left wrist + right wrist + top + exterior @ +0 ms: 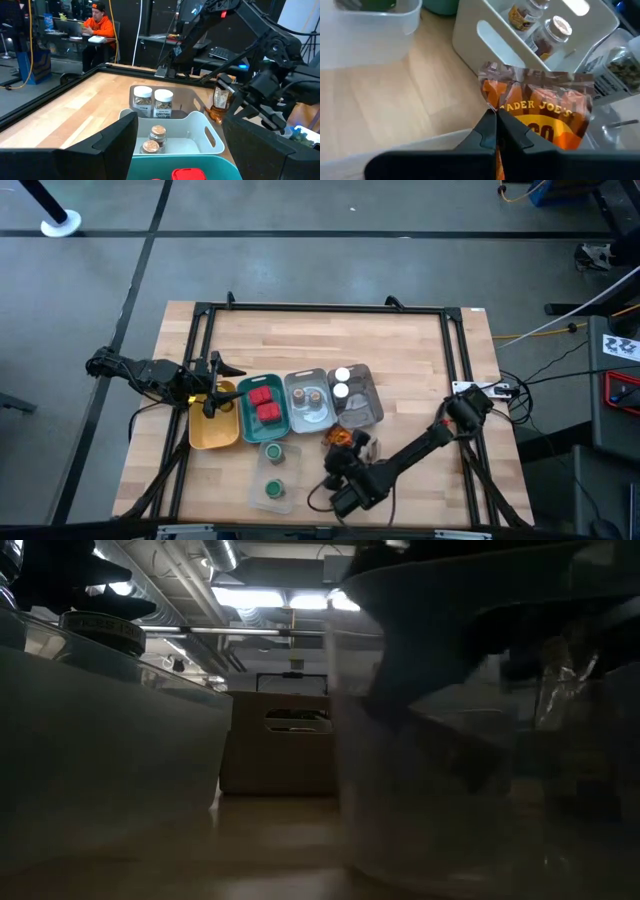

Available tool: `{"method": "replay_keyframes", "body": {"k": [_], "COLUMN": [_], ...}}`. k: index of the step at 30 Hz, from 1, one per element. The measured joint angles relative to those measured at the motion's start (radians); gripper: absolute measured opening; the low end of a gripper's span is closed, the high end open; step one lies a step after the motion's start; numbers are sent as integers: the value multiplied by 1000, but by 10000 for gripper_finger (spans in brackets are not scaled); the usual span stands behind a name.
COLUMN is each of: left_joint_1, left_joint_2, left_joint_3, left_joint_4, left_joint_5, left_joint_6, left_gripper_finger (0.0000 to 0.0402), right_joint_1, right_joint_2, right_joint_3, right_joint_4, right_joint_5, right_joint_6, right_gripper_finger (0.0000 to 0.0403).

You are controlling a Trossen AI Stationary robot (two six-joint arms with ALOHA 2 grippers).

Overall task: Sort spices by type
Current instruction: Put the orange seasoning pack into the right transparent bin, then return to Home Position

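Pinching an orange-and-brown pouch between its pressed-together fingers, the right gripper hangs over the near part of the wooden worktop, just in front of the row of trays; the right wrist view shows the pouch's crimped top edge and printed lettering standing up from the fingers, and the left wrist view shows it held upright just beside the white tray. The left gripper sits over the yellow tray at the left end of the row, its fingers spread apart. Next to that tray, two red boxes lie in the teal tray. Two brown-capped jars stand in the white tray, and two white-capped jars stand in the grey tray at the right end. Nearer the front edge, two green-capped jars rest in a clear container, one behind the other. Beyond the worktop, a person in an orange top sits at a desk.
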Motion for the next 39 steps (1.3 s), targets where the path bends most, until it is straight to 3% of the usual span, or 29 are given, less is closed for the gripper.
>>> {"method": "replay_keyframes", "body": {"k": [15, 27, 31, 39], "left_joint_1": [0, 0, 0, 0], "left_joint_2": [0, 0, 0, 0], "left_joint_3": [0, 0, 0, 0], "left_joint_4": [0, 0, 0, 0], "left_joint_5": [0, 0, 0, 0], "left_joint_6": [0, 0, 0, 0], "left_gripper_finger": [274, 274, 274, 274], "right_joint_1": [-15, -14, -15, -13], "right_joint_2": [-2, 2, 2, 3], "right_joint_3": [3, 70, 102, 266], "right_joint_4": [10, 6, -9, -200], "right_joint_5": [-45, -120, -156, -93], "right_joint_6": [-11, -144, -166, -196], "right_gripper_finger": [11, 136, 148, 149]}}
